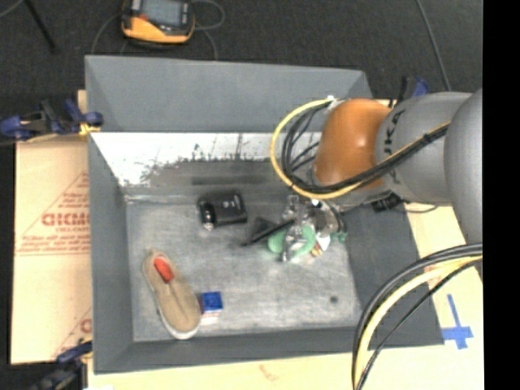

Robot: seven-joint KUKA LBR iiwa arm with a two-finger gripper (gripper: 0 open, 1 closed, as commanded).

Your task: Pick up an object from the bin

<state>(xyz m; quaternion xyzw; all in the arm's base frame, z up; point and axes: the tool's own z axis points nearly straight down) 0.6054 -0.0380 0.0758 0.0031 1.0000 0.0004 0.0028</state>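
The bin [244,299] holds 5 loose things: 1 green rounded piece [280,242] right at the jaws of the gripper [309,236], 1 thin black stick [262,232] just left of them, 1 black boxy device [223,210] farther left, and, well off to their lower left, 1 beige shoe [175,301] and 1 small blue block [212,301].

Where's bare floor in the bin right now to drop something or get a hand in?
Bare: the front middle and front right, between the blue block and the bin's right wall; also the left strip between the black box and the tan shoe. Crowded: under the gripper, with a green thing and a dark stick.
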